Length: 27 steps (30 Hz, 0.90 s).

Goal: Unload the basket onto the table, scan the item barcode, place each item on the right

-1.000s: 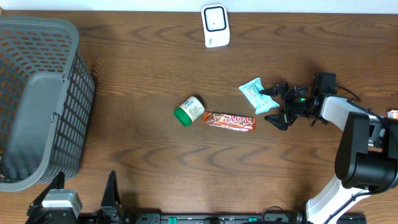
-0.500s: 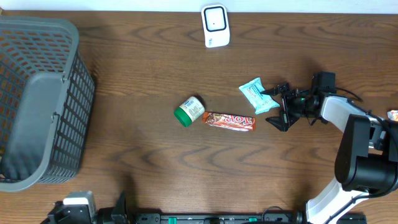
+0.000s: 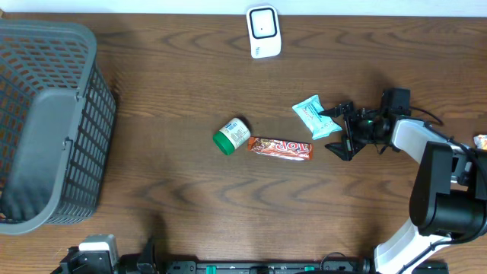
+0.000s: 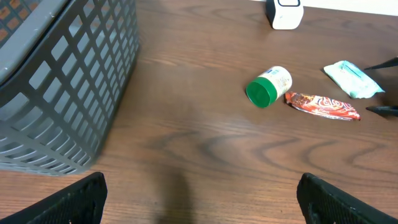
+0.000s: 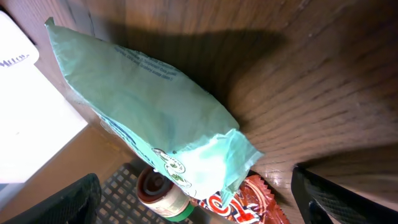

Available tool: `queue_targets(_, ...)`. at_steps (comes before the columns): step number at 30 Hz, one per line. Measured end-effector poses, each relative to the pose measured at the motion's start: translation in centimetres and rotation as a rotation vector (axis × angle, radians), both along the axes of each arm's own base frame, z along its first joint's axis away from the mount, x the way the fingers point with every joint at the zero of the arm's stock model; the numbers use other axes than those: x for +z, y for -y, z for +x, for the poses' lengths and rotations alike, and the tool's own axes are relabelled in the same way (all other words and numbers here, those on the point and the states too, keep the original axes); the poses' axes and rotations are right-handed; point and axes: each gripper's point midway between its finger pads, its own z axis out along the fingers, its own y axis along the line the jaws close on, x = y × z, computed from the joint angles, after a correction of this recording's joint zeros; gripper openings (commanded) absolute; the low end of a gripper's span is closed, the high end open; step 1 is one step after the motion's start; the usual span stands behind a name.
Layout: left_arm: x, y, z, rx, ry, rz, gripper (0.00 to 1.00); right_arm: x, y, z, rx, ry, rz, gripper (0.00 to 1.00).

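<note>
Three items lie mid-table: a teal packet (image 3: 313,117), an orange-red candy bar (image 3: 281,148) and a green-capped bottle (image 3: 231,135). A white scanner (image 3: 264,31) stands at the far edge. My right gripper (image 3: 338,129) is open just right of the packet, its upper finger by the packet's right end. In the right wrist view the teal packet (image 5: 149,112) fills the space ahead of the open gripper (image 5: 196,202), with the candy bar (image 5: 249,202) and bottle (image 5: 158,194) beyond. My left gripper (image 4: 202,208) is open over bare wood near the front edge, holding nothing.
A large grey mesh basket (image 3: 53,122) occupies the left side of the table, also seen as the basket (image 4: 62,81) in the left wrist view. A small orange-and-white object (image 3: 481,140) shows at the right edge.
The left arm has dropped back toward the front edge, mostly leaving the overhead view. The right gripper has not moved, still open beside the teal packet.
</note>
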Motion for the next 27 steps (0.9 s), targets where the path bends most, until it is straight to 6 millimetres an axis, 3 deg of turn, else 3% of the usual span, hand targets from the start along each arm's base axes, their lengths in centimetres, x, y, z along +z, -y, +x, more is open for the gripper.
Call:
queue_targets(4, 0.0, 0.0, 0.0, 0.000, 0.000, 0.000, 0.98, 0.0, -0.3, 0.2, 0.013, 0.024, -0.022, 0.99)
queue_targets(12, 0.0, 0.0, 0.0, 0.000, 0.000, 0.000, 0.98, 0.1, -0.5, 3.8, 0.066, 0.231, -0.204, 0.97)
queue_targets(14, 0.0, 0.0, 0.0, 0.000, 0.000, 0.000, 0.98, 0.0, 0.2, 4.3, 0.061, 0.253, -0.265, 0.87)
queue_targets(15, 0.0, 0.0, 0.0, 0.000, 0.000, 0.000, 0.98, -0.1, 0.6, 4.6, 0.058, 0.263, -0.297, 0.77)
queue_targets(18, 0.0, 0.0, 0.0, 0.000, 0.000, 0.000, 0.98, -0.9, 2.1, 4.9, 0.035, 0.257, -0.396, 0.38)
queue_targets(19, 0.0, 0.0, 0.0, 0.000, 0.000, 0.000, 0.98, -1.2, 2.6, 4.8, 0.034, 0.249, -0.426, 0.14)
queue_targets(20, 0.0, 0.0, 0.0, 0.000, 0.000, 0.000, 0.98, -1.6, 2.9, 4.8, 0.030, 0.240, -0.446, 0.01)
queue_targets(23, 0.0, 0.0, 0.0, 0.000, 0.000, 0.000, 0.98, -2.5, 4.3, 4.9, 0.005, 0.222, -0.518, 0.01)
queue_targets(27, 0.0, 0.0, 0.0, 0.000, 0.000, 0.000, 0.98, -2.5, 4.6, 5.1, 0.020, 0.242, -0.542, 0.01)
